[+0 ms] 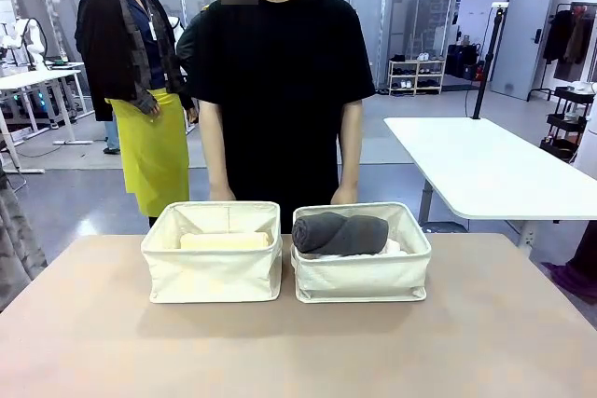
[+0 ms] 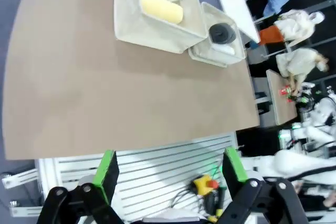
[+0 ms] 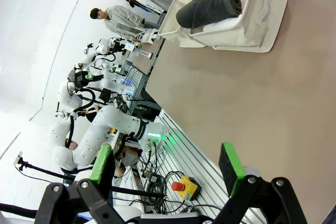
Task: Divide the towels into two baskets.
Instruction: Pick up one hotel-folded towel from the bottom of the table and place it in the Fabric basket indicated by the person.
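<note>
A: Towels are already in the baskets, as far as I can see. The pale yellow roll (image 1: 224,240) lies in the left basket (image 1: 212,272); the dark grey roll (image 1: 340,233) sits on top of something white (image 1: 392,249) in the right basket (image 1: 362,277).

B: And the pink one?

A: I can't find it. It may be low in the left basket behind the wall, but that is hidden. So I'd judge the dividing done or nearly done, with nothing loose on the table (image 1: 298,351).

B: The grippers?

A: Both released, holding nothing. The left gripper (image 2: 170,174) hangs with its jaws wide apart off the near edge of the table, well away from the baskets; the right gripper (image 3: 168,169) likewise.

B: Anything in the way?

A: The person (image 1: 280,90) stands just behind the baskets at the far side, hands down near the far rims. Between grippers and baskets the tabletop is bare.
</note>
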Controlling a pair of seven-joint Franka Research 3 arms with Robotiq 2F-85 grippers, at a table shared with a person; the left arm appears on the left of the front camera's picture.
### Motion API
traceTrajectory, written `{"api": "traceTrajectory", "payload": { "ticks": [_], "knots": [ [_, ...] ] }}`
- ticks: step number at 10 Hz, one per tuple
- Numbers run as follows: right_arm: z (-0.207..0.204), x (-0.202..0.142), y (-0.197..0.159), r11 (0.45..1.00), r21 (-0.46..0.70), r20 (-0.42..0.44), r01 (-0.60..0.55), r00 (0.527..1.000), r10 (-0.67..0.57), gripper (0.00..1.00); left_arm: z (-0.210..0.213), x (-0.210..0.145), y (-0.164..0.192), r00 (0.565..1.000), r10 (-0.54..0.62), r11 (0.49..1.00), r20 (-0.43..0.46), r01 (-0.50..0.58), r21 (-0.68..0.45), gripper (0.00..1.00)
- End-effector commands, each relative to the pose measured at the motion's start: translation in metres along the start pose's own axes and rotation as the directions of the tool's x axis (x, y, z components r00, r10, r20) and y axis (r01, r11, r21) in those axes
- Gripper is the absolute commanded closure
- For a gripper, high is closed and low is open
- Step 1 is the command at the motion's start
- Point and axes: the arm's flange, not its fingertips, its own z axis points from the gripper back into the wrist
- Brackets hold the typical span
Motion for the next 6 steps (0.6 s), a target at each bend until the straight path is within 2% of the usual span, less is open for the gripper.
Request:
{"api": "traceTrajectory", "payload": {
  "ticks": [1,6],
  "knots": [
    [0.0007,0.0004,0.0045,1.000,0.008,0.004,-0.005,1.000,0.005,0.00,0.0044,0.0012,-0.0006,0.998,0.064,0.997,0.012,-0.063,-0.042,0.00],
    [0.0007,0.0004,0.0045,1.000,0.008,0.004,-0.005,1.000,0.005,0.00,0.0044,0.0012,-0.0006,0.998,0.064,0.997,0.012,-0.063,-0.042,0.00]
  ]
}}
